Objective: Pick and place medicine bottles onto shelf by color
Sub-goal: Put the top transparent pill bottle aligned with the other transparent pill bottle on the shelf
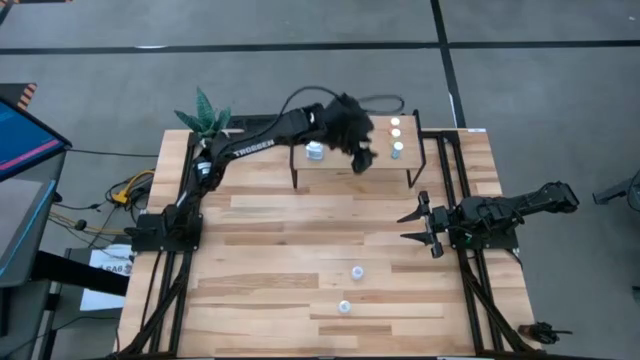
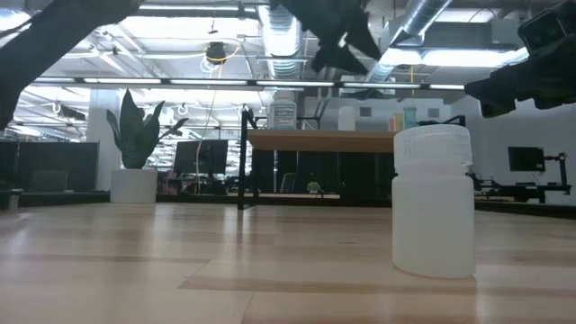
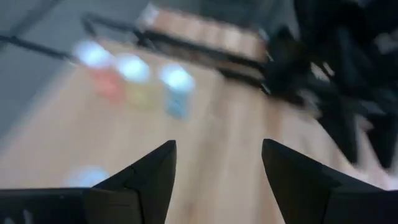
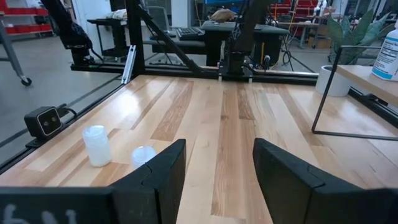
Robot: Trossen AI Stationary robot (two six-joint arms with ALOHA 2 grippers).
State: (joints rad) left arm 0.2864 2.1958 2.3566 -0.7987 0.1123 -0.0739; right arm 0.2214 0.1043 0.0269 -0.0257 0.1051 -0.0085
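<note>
The left hand [image 1: 362, 158] hangs over the shelf [image 1: 340, 160] with its fingers open and nothing between them. Just past its fingers stand three little bottles [image 3: 140, 84] in a row, with red, yellow and light blue parts side by side, so like ones stay together. A pale bottle [image 1: 315, 151] stands on the shelf on its other side. The right hand [image 1: 430, 226] waits open and holds nothing, and two white bottles [image 4: 96, 145] still sit on the bench [image 1: 300, 250] just in front of it.

Lettering: "TROSSEN", white capitals, on the left arm [image 1: 245, 148] link near the shelf [image 1: 350, 160]. No other text legible.
</note>
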